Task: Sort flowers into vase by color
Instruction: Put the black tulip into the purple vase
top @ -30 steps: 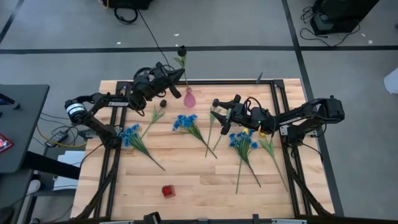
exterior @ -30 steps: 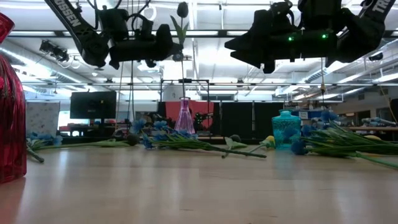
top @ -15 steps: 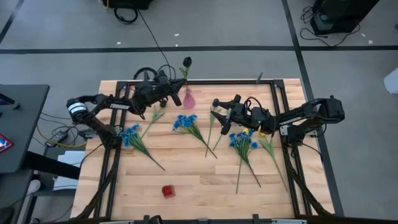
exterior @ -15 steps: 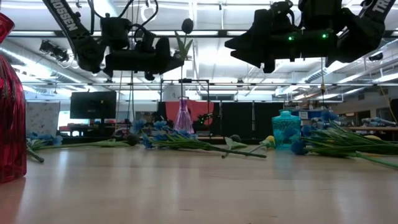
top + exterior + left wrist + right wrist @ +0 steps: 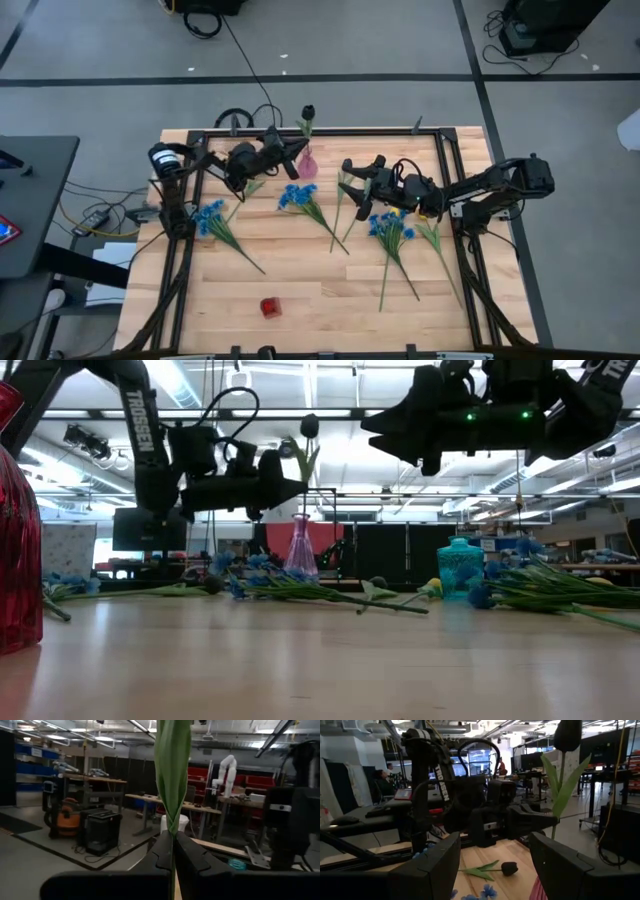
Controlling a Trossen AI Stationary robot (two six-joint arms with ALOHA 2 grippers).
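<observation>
A dark tulip (image 5: pixel 308 111) on a thin green stem stands upright over the pink vase (image 5: pixel 305 158) at the table's far middle, and my left gripper (image 5: pixel 296 149) is shut on it. In the low view its blossom (image 5: pixel 310 426) rises above the left gripper (image 5: pixel 298 486) and the vase (image 5: pixel 299 545). My right gripper (image 5: pixel 350 184) hangs open to the vase's right, nothing between its fingers (image 5: pixel 427 865). Blue flowers (image 5: pixel 297 196) lie flat on the table. Another dark tulip (image 5: pixel 507 867) lies on the boards. My left gripper pinches the tulip's stem (image 5: pixel 173 831) between its two fingers (image 5: pixel 161 854), just under the long green leaf (image 5: pixel 172 770). The fingers come nearly level from the table's left and lie across the stem. The tulip stands upright, blossom on top, clear of the table.
More blue bunches lie at the left (image 5: pixel 208 215) and the right (image 5: pixel 388 226) of the table, with a yellow tulip (image 5: pixel 402 212). A red vase (image 5: pixel 269 307) stands near the front edge, and a teal vase (image 5: pixel 462 568) shows at the right in the low view.
My left gripper has sunk and gone toward the table's right, closer to the pink vase, staying shut on the dark tulip. The tulip has come down with it, still upright, its blossom now above the vase.
</observation>
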